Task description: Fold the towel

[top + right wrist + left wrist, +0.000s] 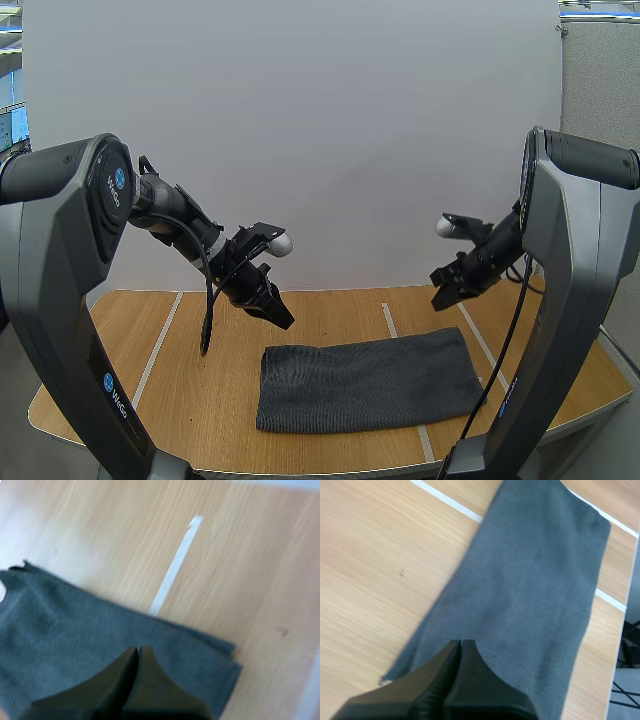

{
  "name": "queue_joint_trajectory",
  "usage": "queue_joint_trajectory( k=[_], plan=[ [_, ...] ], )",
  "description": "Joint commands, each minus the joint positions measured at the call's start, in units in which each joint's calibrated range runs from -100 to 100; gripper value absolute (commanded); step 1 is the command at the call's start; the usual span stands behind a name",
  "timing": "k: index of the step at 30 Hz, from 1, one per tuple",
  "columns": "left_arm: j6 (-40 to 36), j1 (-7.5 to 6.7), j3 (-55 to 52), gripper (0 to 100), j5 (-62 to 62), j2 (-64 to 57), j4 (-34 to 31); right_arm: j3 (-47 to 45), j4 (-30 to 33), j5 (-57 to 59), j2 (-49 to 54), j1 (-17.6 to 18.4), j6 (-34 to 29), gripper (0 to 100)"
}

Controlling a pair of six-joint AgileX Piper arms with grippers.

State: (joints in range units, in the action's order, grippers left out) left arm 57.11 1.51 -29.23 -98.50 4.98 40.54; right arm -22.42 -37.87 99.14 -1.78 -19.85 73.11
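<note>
- The towel (370,385) lies flat on the worktop (120,340), near the front edge and about midway between the two arms. Its long side runs left to right, and it crosses a white tape line (395,320).
- The right wrist view shows layered edges at the towel's right end, so it looks already doubled into a band. A further fold seems to be what is left.
- The left gripper (283,318) hangs in the air just over the towel's far-left corner. Its jaws are pressed together with nothing between them.
- The right gripper (440,298) hovers above the far-right corner, clear of the cloth. Its jaws are likewise closed and empty.
- The step in hand looks like the approach to a grasp, and neither gripper touches the fabric yet.
- To do it well, open both pairs of jaws before descending. Closed tips would only push the cloth and wrinkle it.
- Come down right at the corners rather than further in on the towel, with one finger sliding under the edge.
- At the right end, pinch every layer together, or the stack may peel apart when lifted.
- Lift both corners evenly and carry them level so the edges meet square. The knit looks soft and is likely to sag or drag on the wood.
</note>
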Motion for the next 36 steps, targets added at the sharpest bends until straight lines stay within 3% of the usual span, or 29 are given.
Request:
queue_joint_trajectory(
  k=[1, 18, 28, 36],
  plan=[
    [2.02, 0.01, -5.12, 0, -1.5, 0.12, 1.37, -8.72, -1.48, 0.86, 1.01, 0.45, 2.56, 0],
    [3.74, 0.01, -6.12, 0, 4.37, 11.78, 1.64, -9.51, -0.36, 0.86, -6.61, 1.03, 2.75, 0],
    [3.21, 0.01, -6.12, 0, 11.27, 12.13, 0.87, -9.37, 1.96, -15.23, -9.62, 1.03, 3.28, 0],
    [1.81, 0.01, -6.12, 0, 17.86, 12.27, -0.58, -9.37, 2.06, -18.6, -10.28, 1.03, 3.28, 0]
  ],
)
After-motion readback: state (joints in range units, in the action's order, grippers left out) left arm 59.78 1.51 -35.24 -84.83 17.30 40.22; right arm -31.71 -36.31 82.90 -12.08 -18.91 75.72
